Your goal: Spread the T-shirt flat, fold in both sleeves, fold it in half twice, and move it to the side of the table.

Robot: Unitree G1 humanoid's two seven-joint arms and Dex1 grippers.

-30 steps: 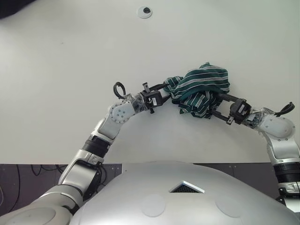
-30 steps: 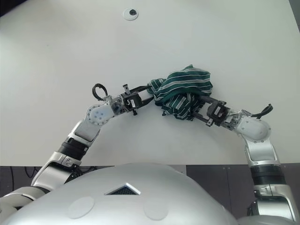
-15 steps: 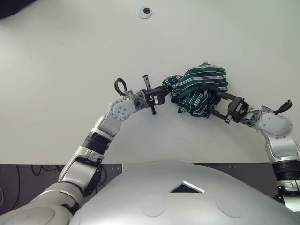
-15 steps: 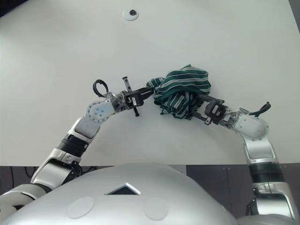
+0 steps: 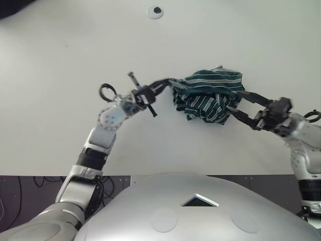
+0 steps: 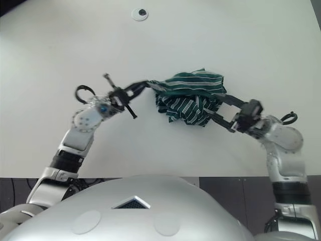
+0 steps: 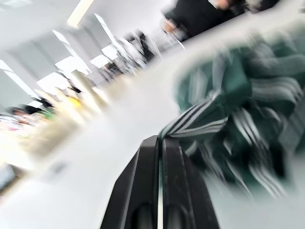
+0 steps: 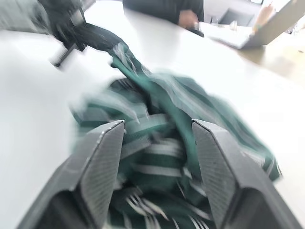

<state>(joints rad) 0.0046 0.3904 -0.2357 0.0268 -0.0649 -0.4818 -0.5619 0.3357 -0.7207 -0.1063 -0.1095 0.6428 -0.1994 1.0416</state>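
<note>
Blur smears both wrist views, so the outline of the T-shirt (image 5: 208, 95) is hard to read there, and in no view can sleeves, collar or hem be told apart. The green, white-striped garment sits bunched in a crumpled heap right of the desk's middle, its underside hidden.

The left gripper (image 5: 169, 81) comes in from the heap's left, jaws closed on a striped fold at the cloth's far left corner, which is drawn out to a point toward it. The left wrist view shows the two black fingers (image 7: 147, 181) pressed together with the fold pinched at their tips.

The right gripper (image 5: 231, 100) reaches in from the right with jaws spread wide, one finger along the heap's far right side, the other along its near right side. In the right wrist view the cloth bulges between them, though whether they touch it cannot be told.

The desk (image 5: 75, 60) is plain white and matt. A small round disc (image 5: 155, 12) with a dark centre lies near its far edge, well apart from the shirt. Below the near edge, a dark strip with cables (image 5: 35, 182) shows at the left. The room behind in the left wrist view is a smear of ceiling lights (image 7: 78, 12).
</note>
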